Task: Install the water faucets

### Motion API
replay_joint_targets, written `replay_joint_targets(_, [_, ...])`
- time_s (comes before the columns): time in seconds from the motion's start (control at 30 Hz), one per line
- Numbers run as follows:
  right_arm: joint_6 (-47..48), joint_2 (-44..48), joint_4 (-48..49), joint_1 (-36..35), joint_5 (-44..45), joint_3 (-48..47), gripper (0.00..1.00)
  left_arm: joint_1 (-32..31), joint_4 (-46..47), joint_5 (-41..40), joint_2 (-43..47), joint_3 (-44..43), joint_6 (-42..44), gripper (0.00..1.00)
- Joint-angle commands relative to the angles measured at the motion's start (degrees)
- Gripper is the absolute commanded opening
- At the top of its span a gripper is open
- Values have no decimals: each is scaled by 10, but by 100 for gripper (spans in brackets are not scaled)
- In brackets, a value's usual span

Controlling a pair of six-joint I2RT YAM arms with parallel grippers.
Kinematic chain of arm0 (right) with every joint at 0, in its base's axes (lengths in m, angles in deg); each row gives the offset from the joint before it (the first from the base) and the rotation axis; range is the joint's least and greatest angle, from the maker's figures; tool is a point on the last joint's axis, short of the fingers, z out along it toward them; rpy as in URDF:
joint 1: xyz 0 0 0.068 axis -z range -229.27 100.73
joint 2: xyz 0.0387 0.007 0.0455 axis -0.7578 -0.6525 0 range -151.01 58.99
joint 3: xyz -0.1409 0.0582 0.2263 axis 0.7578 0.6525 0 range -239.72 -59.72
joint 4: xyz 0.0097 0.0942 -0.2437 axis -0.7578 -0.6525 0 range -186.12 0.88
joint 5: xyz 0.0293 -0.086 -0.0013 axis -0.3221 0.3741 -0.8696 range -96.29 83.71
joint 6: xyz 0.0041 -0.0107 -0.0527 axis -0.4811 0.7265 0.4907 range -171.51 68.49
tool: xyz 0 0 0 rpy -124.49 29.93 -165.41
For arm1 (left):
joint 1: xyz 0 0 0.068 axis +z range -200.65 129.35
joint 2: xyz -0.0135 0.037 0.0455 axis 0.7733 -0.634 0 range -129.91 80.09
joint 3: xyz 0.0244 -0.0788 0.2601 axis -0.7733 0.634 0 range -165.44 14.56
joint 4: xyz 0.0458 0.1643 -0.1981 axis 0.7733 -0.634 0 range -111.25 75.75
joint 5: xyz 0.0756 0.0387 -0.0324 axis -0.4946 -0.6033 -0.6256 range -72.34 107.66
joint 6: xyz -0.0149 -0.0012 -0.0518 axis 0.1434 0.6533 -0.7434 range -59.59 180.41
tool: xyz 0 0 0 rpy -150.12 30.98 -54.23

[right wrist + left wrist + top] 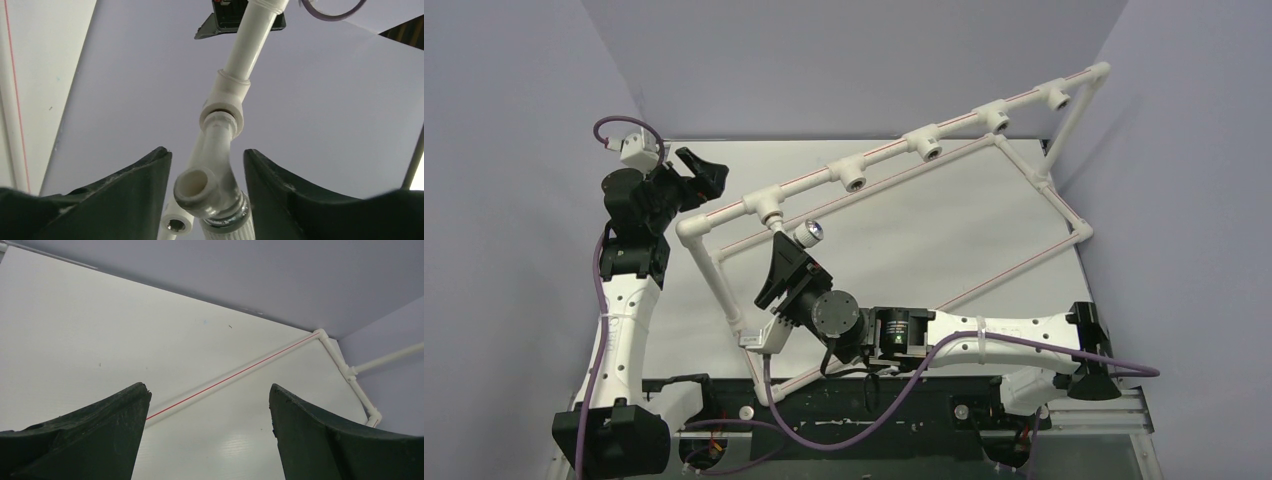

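A white water faucet [807, 233] with a round silvery knob hangs from the leftmost tee socket [771, 210] of the pipe frame. In the right wrist view the faucet [215, 155] runs up into that socket [223, 107], with its spout [196, 186] facing the camera. My right gripper [792, 262] straddles the faucet; its fingers [125, 200] stand a little apart from it, with a gap showing on the left side. My left gripper [701, 172] is open and empty at the back left, by the frame's corner, and shows in its own view too [210, 390].
The white pipe frame [1024, 275] lies tilted across the table, with four bare tee sockets [929, 148] along its raised top rail. A red-striped pipe [235, 375] crosses the left wrist view. Grey walls close the back and both sides.
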Motion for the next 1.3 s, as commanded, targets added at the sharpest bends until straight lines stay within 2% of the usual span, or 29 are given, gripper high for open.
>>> replay_joint_targets(0.0, [-11,-10,41,7,17,-11,48,4,29,12,0,-13,-1,87])
replay_joint_targets(0.2, [-41,-12,81,8,33,-8,9,4,30,13,0,-13,-1,86])
replay_joint_targets(0.27, [-64,-11,102,6,33,-2,0,4,30,12,0,-13,-1,87])
replay_joint_targets(0.5, [-226,-7,195,5,1,14,0,5,30,13,1,-13,-1,87])
replay_joint_targets(0.67, [-418,-4,286,5,-25,27,0,5,30,12,2,-12,-1,87])
replay_joint_targets(0.93, [-677,11,493,8,21,86,0,5,30,13,5,-12,-1,87])
replay_joint_targets(1.27, [-970,25,618,21,82,152,0,5,31,16,5,-12,-3,86])
